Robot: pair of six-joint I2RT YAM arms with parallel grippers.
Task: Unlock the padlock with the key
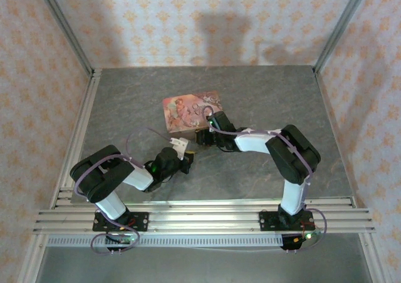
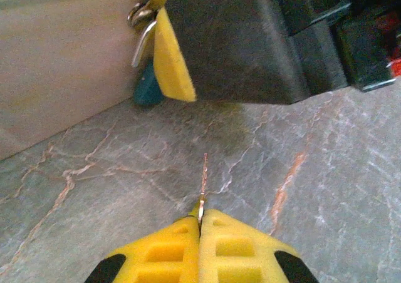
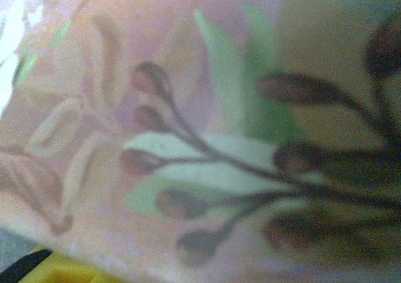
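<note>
Starting closest in, on the left wrist cam: the left gripper [image 2: 200,220] has its yellow jaws pressed tight together, pinching the key [image 2: 203,180] by its head. The key's long axis runs straight out from the fingertips, and the thin blade pointing away from the gripper sits just above the grey marbled table [image 2: 326,189]. It's aimed roughly up the middle of the view, so a bit to the right of where the lock sits.

There's a stretch of bare table past the key tip, then the padlock [image 2: 146,90]. Its teal body hangs low, right by the table, with the silvery shackle [image 2: 141,45] going up from it. It's tucked against the pale side wall of the pink tin [image 2: 56,70] on the left, and one yellow finger pad [image 2: 170,61] of the right gripper [image 1: 202,138] is right up against its other side. That pad covers a good chunk of the lock body, and I can't make out the keyhole at all.

I honestly can't tell if the right jaws are clamped on anything or just parked there. The right wrist cam is basically a blurry close-up of the tin's floral lid.

From overhead, both grippers meet at the tin's near edge, mid-table.
</note>
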